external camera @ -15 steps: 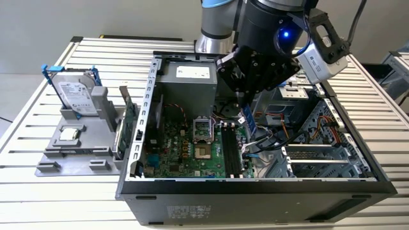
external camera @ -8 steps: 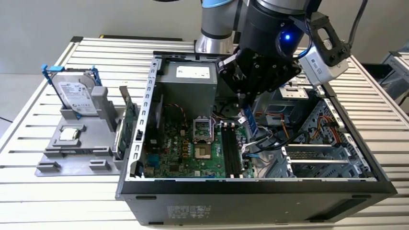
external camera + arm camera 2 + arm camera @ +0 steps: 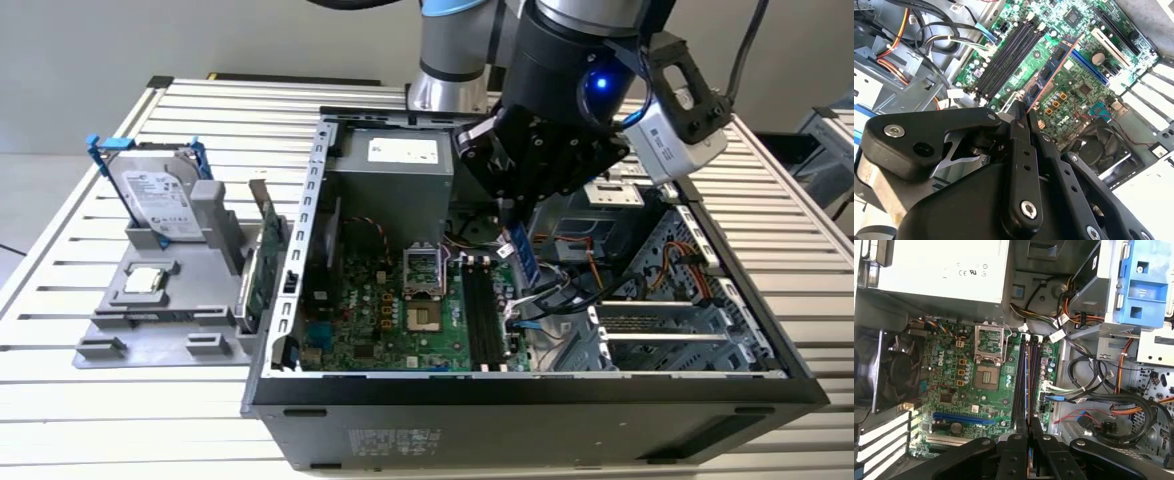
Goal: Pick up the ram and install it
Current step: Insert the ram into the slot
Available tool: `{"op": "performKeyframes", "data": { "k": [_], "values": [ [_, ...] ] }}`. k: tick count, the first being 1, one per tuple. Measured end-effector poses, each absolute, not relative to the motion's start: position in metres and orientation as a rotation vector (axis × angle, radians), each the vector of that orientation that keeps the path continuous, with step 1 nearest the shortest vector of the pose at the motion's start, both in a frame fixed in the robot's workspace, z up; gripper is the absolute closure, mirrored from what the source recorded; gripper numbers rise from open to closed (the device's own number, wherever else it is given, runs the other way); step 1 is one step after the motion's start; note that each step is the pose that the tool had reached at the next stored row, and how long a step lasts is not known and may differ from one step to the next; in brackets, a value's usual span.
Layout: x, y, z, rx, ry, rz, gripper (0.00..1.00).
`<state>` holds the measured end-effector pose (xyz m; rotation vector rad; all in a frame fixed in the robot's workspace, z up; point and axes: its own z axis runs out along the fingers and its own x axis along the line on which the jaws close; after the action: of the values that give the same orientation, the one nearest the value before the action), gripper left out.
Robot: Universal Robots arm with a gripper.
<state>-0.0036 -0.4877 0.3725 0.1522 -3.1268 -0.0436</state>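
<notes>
The ram point(image 3: 1051, 70) is clamped at one end between the gripper's point(image 3: 1024, 111) fingers, poised just over the black memory slots point(image 3: 483, 310) along the motherboard's point(image 3: 949, 385) drive-bay edge. Seating it well likely means squaring its long edge over one slot and pressing evenly, clear of the cables point(image 3: 1114, 400) beside it.

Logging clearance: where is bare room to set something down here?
Bare table lies in front of the gray fixture, at the exterior view's left. Crowded: the case, where cables lie beside the gripper holding the ram.
</notes>
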Motion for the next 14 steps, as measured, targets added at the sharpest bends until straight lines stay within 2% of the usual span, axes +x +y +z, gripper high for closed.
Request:
{"op": "performKeyframes", "data": {
  "k": [14],
  "values": [
    [-0.0026,-0.4877,0.3656,0.152,-3.127,-0.043,1.00]
  ]
}}
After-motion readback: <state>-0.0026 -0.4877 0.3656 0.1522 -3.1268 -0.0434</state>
